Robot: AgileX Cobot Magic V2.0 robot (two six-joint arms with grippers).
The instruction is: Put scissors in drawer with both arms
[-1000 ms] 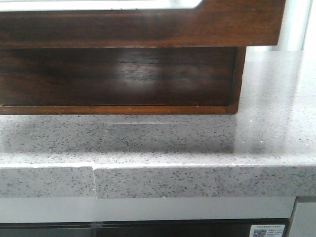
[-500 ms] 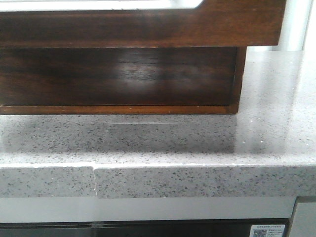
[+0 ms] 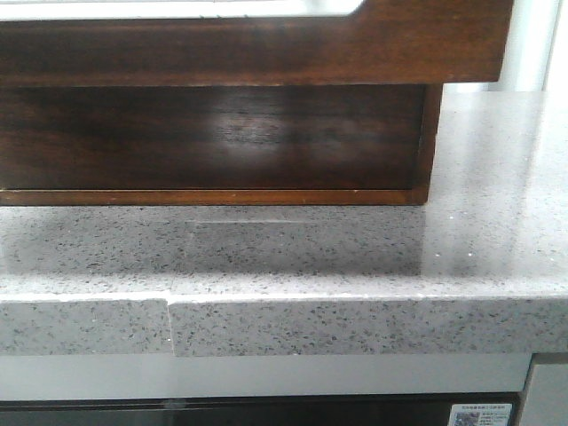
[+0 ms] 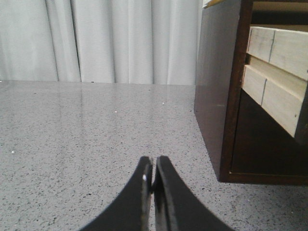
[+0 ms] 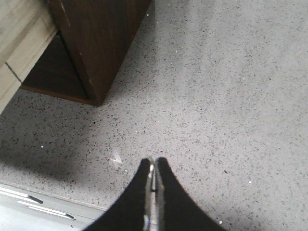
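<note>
- Front camera shows me a dark wood cabinet (image 3: 213, 138) sitting on the speckled grey counter (image 3: 355, 257). Across the top of that view runs the drawer (image 3: 266, 49), glossy brown with a pale round-cornered patch along its upper edge. It overhangs the recess below, so I judge it is pulled out at least partway.
- No arm shows in the front view, and I find no scissors in any camera.
- My left claw (image 4: 153, 180) has its fingers pressed together with nothing between them. It hangs low over bare counter, near the cabinet's side, where pale wooden slats (image 4: 276, 72) show inside.
- My right claw (image 5: 153, 171) is likewise closed and empty, above the counter near the cabinet's other corner, close to the counter's front edge.
- The step in hand looks like the very start or the very end; with the drawer's inside out of sight, I can't tell whether the scissors already lie in it.
- If they do not, I must next find the scissors, spread one claw to pick them up, and keep the other ready at the drawer front.
</note>
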